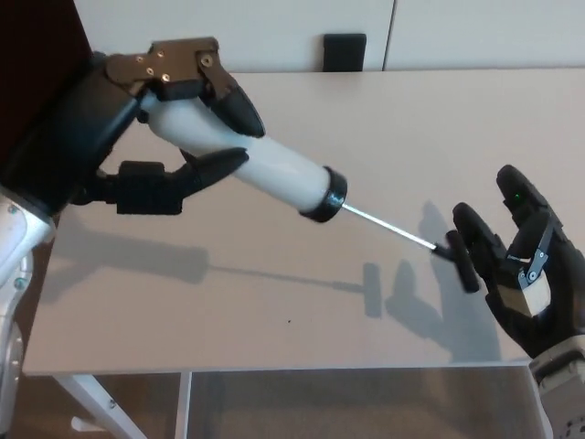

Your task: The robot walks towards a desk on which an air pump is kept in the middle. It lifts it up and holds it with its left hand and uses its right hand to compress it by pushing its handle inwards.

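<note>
Now | my left hand [137, 146] grips pump [247, 160], rod aimed 4 o'clock | right hand [521, 274] spread, meeting handle [457, 261] to push.

- The left hand [151, 128] is covering the rear of the air pump [274, 169], so the barrel's back end is not showing.
- The right hand [521, 265] is running off the right and bottom edges, hiding its forearm.
- The handle [457, 260] is partly overlapping the right hand's fingers [480, 247]; contact cannot be told.
- The desk [393, 119] is being cut off at the right edge.
</note>
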{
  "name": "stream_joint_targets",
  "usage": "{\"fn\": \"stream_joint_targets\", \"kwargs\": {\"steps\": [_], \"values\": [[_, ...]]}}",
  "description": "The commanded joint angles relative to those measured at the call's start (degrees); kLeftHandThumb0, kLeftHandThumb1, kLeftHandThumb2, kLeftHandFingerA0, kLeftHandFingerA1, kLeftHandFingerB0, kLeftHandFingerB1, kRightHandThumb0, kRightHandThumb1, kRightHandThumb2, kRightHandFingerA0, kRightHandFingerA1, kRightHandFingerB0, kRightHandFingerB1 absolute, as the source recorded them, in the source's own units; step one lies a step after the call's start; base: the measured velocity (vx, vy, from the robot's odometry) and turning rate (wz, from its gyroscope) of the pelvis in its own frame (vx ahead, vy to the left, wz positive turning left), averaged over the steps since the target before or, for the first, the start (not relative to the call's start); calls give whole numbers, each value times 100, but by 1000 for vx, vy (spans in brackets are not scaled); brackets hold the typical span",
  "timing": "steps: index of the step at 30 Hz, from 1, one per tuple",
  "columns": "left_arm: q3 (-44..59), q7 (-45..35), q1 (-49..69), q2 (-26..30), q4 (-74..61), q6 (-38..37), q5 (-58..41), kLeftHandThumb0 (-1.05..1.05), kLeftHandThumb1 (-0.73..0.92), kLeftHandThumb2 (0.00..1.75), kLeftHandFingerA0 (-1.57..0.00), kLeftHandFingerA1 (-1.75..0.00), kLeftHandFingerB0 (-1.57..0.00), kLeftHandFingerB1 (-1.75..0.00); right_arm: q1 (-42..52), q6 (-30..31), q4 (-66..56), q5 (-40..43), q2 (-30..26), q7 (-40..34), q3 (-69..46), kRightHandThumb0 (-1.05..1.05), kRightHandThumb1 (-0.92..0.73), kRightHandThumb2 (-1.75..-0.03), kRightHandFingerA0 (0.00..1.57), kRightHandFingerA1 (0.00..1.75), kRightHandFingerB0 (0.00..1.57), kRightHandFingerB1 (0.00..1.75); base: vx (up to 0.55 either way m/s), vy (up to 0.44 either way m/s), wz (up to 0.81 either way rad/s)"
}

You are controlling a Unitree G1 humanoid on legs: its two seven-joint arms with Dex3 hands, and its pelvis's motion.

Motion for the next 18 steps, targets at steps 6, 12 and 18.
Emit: {"fn": "stream_joint_targets", "kwargs": {"steps": [6,12,18], "values": [[801,306,3,-678,380,1567,-1648,-8,84,74,-108,-145,-71,-117,70,192,50,291,21,176,-54,-93,-80,-114,6,24,7,13,0,0,0],[778,243,-34,-697,380,1582,-1659,-11,84,69,-108,-143,-71,-115,22,234,-8,302,2,148,-57,-90,-77,-113,7,30,7,18,0,0,0],[716,242,-17,-687,293,1657,-1714,-10,86,69,-105,-146,-72,-112,44,398,-217,470,43,127,-77,-91,-77,-113,7,28,7,17,0,0,0]]}}
